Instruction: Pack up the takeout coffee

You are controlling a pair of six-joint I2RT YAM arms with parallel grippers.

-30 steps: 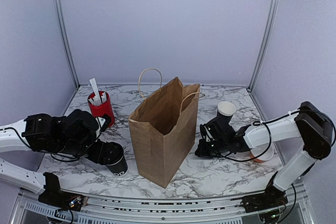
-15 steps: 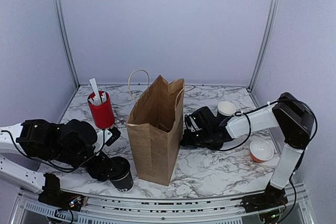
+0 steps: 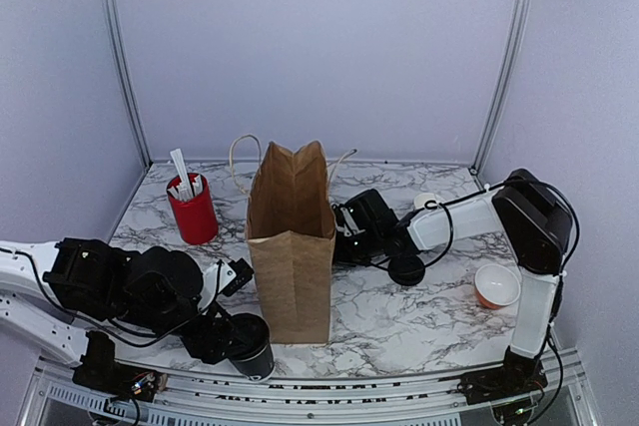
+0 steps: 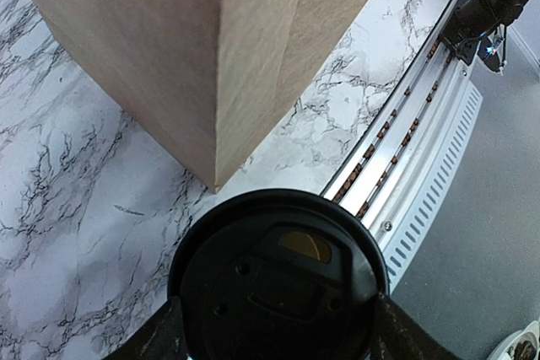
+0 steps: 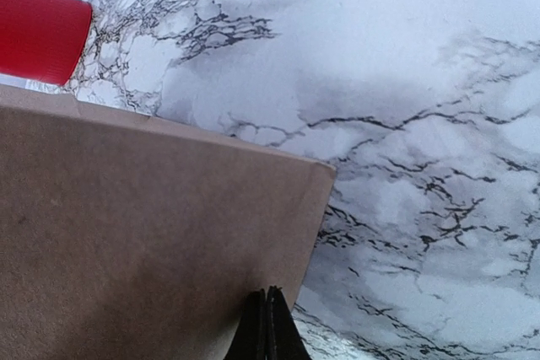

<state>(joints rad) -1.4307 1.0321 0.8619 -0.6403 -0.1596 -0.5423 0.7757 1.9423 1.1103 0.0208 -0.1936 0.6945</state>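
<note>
Marble-look bench (image 3: 419, 326), lilac walls, nothing fancy. You had the paper bag (image 3: 292, 246) standing upright in the middle. Your right pincer (image 5: 267, 319) was squeezed flat on the bag's side panel near its edge, my guess to stop it tipping or sliding while the drink goes in. The coffee (image 4: 278, 280) was low down by the near edge of the bench, just beside the bag's near corner. Your left pincer (image 3: 236, 338) was clamped round its sides and held it upright, probably so nothing sloshes. I couldn't tell if it was resting or lifted. The cup looked black with a black lid seated snug and a tan sip hole, with a little white print near the bottom. It wasn't in the bag yet, and I reckon it needs lifting clear over the top.
</note>
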